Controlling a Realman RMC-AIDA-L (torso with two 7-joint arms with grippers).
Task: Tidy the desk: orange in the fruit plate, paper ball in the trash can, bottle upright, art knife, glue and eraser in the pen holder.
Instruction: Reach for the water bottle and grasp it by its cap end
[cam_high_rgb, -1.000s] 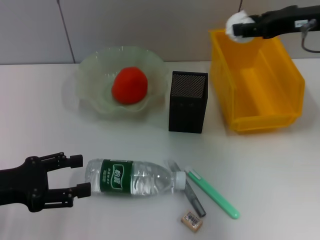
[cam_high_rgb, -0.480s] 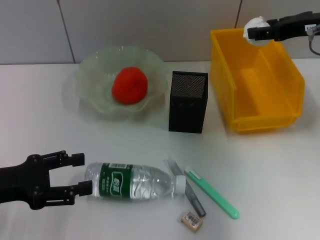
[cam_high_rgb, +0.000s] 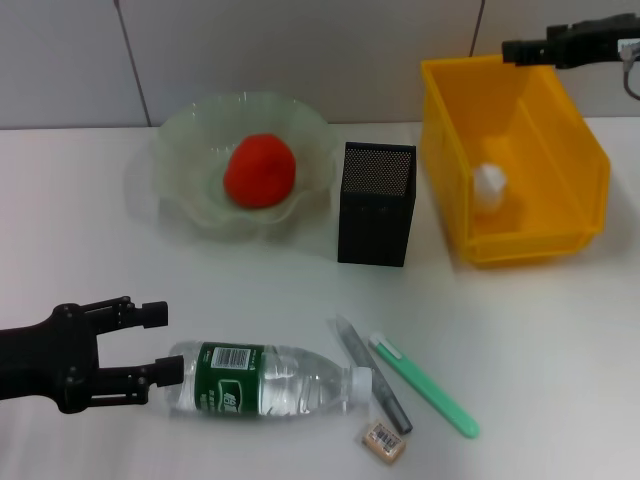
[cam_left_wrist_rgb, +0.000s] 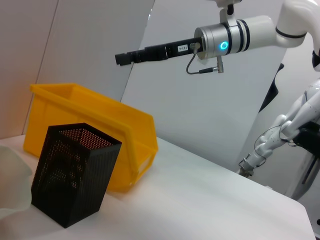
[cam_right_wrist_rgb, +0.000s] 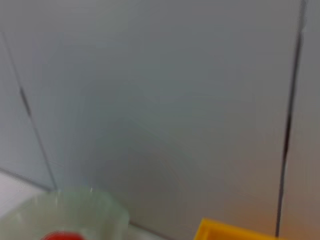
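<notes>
The paper ball (cam_high_rgb: 489, 186) lies inside the yellow trash can (cam_high_rgb: 560, 215), against its near-left wall. The right gripper (cam_high_rgb: 512, 50) hangs empty above the can's far rim (whether its fingers are parted I cannot tell). The left gripper (cam_high_rgb: 160, 345) is spread wide in the air beside the base of the lying bottle (cam_high_rgb: 265, 379), near the desk's (cam_high_rgb: 540, 330) front edge.

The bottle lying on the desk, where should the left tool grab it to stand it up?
Grip the bottle on its clear base end, coming from the robot's left. It lies on its side, base toward the open left tool, cap pointing away toward the pens.
</notes>
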